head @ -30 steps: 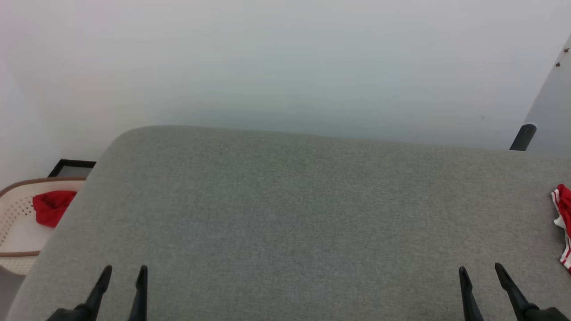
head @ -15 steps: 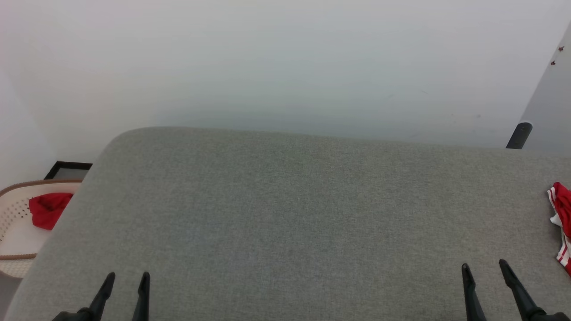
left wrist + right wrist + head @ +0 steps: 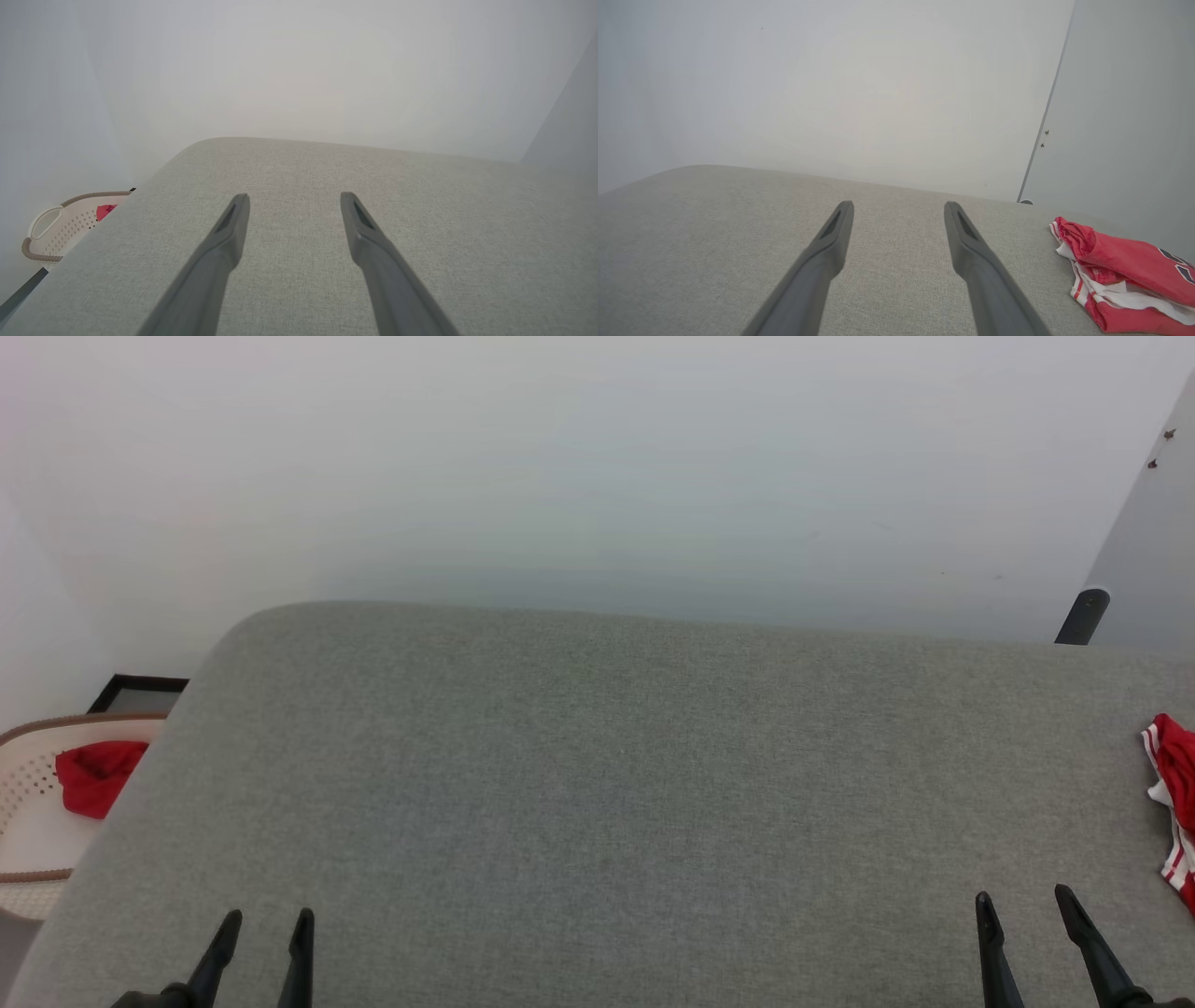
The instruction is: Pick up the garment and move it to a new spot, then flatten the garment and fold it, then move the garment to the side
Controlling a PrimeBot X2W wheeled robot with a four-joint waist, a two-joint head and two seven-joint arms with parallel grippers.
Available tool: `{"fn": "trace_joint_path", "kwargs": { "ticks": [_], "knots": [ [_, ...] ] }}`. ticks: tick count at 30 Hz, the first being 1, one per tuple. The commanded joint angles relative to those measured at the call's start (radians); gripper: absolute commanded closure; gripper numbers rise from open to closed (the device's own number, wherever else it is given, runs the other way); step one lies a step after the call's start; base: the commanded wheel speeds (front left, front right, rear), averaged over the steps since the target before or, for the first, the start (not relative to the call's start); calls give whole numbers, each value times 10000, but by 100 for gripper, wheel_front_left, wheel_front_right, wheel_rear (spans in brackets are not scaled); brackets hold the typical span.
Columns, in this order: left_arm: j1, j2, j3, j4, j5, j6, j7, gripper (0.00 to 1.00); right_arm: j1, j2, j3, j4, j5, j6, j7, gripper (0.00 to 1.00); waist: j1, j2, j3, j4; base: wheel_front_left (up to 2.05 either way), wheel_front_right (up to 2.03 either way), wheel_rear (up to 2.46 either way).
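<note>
The garment (image 3: 1120, 275), a red jersey with white parts and striped trim, lies folded in a bundle on the grey fabric surface (image 3: 607, 784) at its far right; the head view catches just its edge (image 3: 1174, 803). My right gripper (image 3: 1021, 905) is open with nothing between its fingers, low over the surface and to the left of the garment, apart from it. It appears again in the right wrist view (image 3: 899, 207). My left gripper (image 3: 264, 924) is open at the lower left, also empty, seen too in the left wrist view (image 3: 294, 199).
A cream perforated basket (image 3: 28, 803) stands on the floor off the left edge with a small plain red cloth (image 3: 93, 775) in it. A dark frame (image 3: 140, 691) lies behind it. A black post (image 3: 1083, 614) rises at the back right by the wall.
The head camera has shifted slightly, so the whole scene has slid left. Both grippers sit a little lower in the picture; the garment and basket have not moved.
</note>
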Motion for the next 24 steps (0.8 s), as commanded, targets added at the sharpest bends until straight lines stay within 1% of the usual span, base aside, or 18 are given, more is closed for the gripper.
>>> {"fn": "trace_joint_path", "kwargs": {
  "ticks": [1, 2, 8, 24],
  "knots": [
    [81, 29, 8, -4, -55, -25, 6, 0, 37, 32, -30, -19, -60, -15, -46, 0, 0, 0, -1, 2, 0, 0, 0],
    [91, 32, 4, -2, -78, -25, 6, 100, 43, 35, -32, -15, -58, -15, -46, 100, 0, 0, 0, 1, 0, 0, 0],
    [242, -391, -146, 524, -57, 2, 11, 100, 49, 40, 31, 579, 64, 0, 68, 100, 0, 0, 2, -6, 0, 0, 0],
    [-356, -796, 102, 569, -2687, -2, 806, 100, -654, -4, -35, 1030, 3412, -2, 795, 100, 0, 0, 119, -147, 0, 0, 0]
  ]
}}
